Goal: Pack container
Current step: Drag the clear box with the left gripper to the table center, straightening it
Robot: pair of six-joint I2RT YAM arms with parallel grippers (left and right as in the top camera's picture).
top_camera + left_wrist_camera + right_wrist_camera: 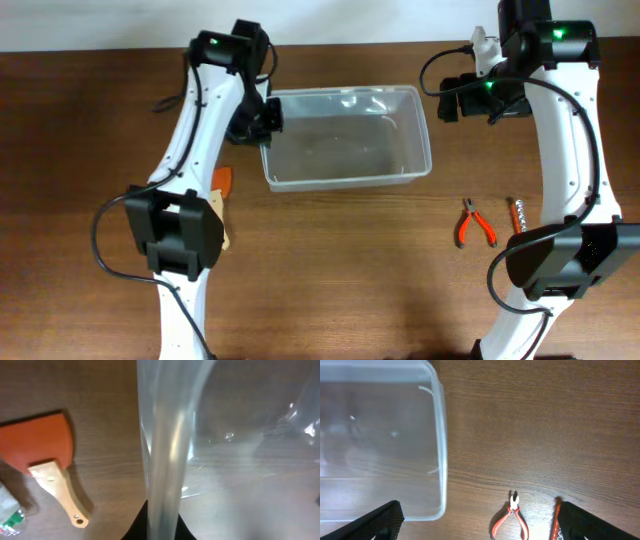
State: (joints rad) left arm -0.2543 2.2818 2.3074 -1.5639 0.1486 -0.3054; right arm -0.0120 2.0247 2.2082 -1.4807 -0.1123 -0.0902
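The clear plastic container (pixel 345 182) is held up over the table's back middle and holds nothing. My left gripper (pixel 265 118) is at its left end, shut on the rim. In the left wrist view the container wall (pixel 165 435) runs down between the jaws (pixel 162 532). My right gripper (pixel 450 100) hovers just off the container's right end, open and empty. In the right wrist view its fingers (pixel 485 530) stand wide apart, with the container rim (pixel 441 435) at the left.
Red-handled pliers (pixel 475 222) (pixel 512 517) and an orange-handled tool (pixel 517 213) (pixel 555 522) lie at the right. An orange scraper with a wooden handle (pixel 42 450) (pixel 222 182) lies left of the container, partly under my left arm.
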